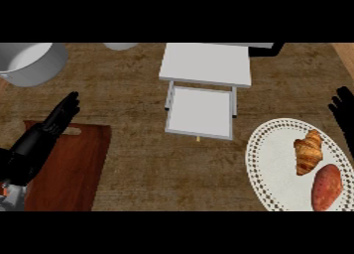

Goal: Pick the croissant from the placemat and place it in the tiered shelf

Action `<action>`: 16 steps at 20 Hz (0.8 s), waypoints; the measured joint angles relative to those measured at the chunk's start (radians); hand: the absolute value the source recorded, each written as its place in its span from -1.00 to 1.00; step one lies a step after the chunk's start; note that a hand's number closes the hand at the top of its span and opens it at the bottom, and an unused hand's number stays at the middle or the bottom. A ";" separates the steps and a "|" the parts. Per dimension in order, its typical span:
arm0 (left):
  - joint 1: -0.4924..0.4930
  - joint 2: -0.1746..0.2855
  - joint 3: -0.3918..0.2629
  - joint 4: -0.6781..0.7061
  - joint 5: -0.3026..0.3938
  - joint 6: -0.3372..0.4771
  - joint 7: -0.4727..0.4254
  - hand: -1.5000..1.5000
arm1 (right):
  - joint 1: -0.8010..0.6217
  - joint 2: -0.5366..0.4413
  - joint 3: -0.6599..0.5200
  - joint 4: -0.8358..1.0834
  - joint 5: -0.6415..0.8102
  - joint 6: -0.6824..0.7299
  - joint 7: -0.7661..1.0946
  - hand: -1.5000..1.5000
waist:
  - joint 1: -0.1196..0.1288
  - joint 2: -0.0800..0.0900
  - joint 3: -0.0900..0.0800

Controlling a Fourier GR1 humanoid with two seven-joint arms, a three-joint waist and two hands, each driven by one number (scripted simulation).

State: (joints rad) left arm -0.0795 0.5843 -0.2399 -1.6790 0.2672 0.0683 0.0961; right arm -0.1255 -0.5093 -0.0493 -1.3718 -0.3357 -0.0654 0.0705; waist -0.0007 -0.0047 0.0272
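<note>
The right robot hand shows at the view's right edge, open with straight fingers and holding nothing, just beside the white placemat. The left robot hand is open too, over a wooden board at the left. The croissant lies on the placemat's right half, its lower tip close to or touching a sweet potato; I cannot tell which. It is likely light, soft and flaky, so a hard pinch would crush it. The thick middle, taken across its width, looks the best hold, with fingers kept off the sweet potato. The tiered shelf stands on the table to the placemat's upper left, its lower tier jutting toward the robot from under the upper one. Open table lies between placemat and shelf, so the path looks free; the shelf's thin frame rails and the upper tier's edge are what to clear. A grey pot sits well apart at the far left
</note>
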 measured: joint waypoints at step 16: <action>0.096 -0.180 0.084 0.263 0.113 0.131 0.132 0.00 | 0.502 0.046 -0.321 -0.128 0.120 -0.409 -0.099 -1.00 | -0.044 0.003 -0.029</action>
State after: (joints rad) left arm 0.0169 0.4046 -0.1559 -1.4164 0.3804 0.1989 0.2284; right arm 0.3768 -0.4629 -0.3703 -1.4999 -0.2158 -0.4744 -0.0283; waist -0.0447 -0.0017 -0.0020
